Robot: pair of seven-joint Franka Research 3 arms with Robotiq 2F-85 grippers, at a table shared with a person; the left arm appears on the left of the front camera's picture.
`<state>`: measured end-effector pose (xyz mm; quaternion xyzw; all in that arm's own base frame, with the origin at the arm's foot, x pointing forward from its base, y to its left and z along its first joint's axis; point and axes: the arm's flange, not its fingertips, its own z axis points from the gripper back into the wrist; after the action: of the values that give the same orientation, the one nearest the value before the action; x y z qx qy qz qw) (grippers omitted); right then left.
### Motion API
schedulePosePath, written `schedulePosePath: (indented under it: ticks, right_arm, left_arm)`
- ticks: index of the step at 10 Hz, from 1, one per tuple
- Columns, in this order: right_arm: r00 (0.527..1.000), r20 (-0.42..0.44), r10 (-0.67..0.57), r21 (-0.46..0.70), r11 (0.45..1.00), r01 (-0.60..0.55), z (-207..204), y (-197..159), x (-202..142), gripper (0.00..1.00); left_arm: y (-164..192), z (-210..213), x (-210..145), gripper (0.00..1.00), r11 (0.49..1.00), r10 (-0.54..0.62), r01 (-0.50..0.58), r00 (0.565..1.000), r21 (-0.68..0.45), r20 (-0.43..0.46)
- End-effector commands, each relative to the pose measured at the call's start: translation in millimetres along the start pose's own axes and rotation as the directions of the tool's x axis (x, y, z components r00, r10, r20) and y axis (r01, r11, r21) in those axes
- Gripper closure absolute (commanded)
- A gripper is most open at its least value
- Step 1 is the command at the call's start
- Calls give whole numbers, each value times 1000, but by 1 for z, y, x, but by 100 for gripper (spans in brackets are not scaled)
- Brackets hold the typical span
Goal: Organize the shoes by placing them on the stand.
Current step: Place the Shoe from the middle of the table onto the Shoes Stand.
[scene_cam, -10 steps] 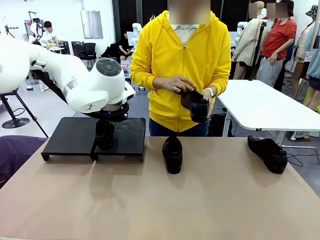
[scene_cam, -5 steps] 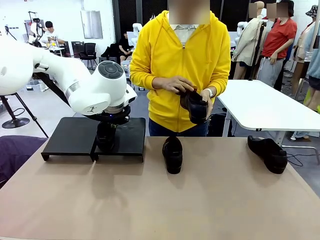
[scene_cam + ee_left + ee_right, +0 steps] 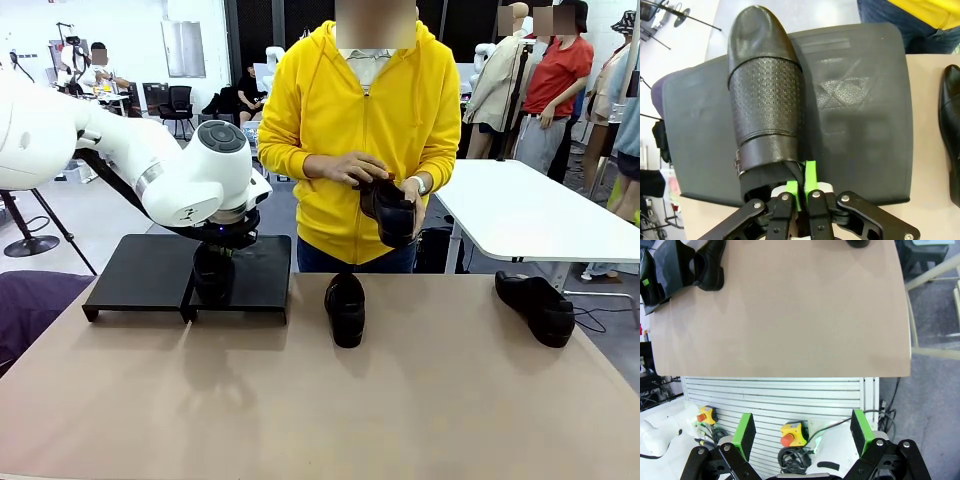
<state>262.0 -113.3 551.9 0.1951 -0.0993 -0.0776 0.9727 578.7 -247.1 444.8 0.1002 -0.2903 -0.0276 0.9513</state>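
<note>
Starting with the front view: the left gripper (image 3: 212,266) hangs under the white wrist, clenched on the gripped shoe (image 3: 209,284). That shoe sits at the seam between the two sections of the stand (image 3: 140,272), toward its near edge; I cannot tell whether the sole is touching or just above. The stand is at the far-left part of the desk (image 3: 300,410). The middle shoe (image 3: 345,309) lies by the far edge at centre, just beside the stand's right end and apart from it. The right shoe (image 3: 538,306) lies angled near the far-right corner. A person in a yellow hoodie stands at the far edge, both hands (image 3: 352,168) on the hand-held shoe (image 3: 394,211), above the desk.

Left wrist view: the green pads pinch the heel rim of the gripped shoe, one pad inside the opening. The toe points away from the camera. The shoe is over the stand's textured top, toward the picture's left. Another shoe is cut by the right picture edge, on the desk.

Right wrist view: the right gripper (image 3: 802,432) is released, pads wide apart with nothing between them. It is high over the desk's near edge and the robot base. A shoe and a dark corner of the stand sit at top left.
</note>
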Motion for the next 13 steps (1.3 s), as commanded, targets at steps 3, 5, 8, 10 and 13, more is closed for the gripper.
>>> schedulePosePath:
  ticks: [3, 5, 8, 10, 13]
  right_arm:
    - [1000, -1, -1, 15, 1000, 1, 1, 0, 0, 0]
    - [1000, -1, -1, 15, 1000, 1, 1, 0, 0, 0]
    - [1000, -1, -1, 15, 1000, 1, 1, 0, 0, 0]
    - [1000, -1, -1, 15, 1000, 1, 1, 0, 0, 0]
    - [1000, -1, -1, 15, 1000, 1, 1, 0, 0, 0]
  left_arm:
    - [2, 3, 10, 0, 1000, -8, 8, 1000, 22, 24]
    - [3, 2, 10, 0, 1000, -13, 12, 1000, 20, 25]
    - [20, 36, -7, 0, 994, -97, 99, 994, -41, 44]
    - [38, 83, -33, 0, 974, -216, 217, 976, -60, 21]
    - [73, 160, -101, 0, 908, -397, 376, 914, -182, -90]
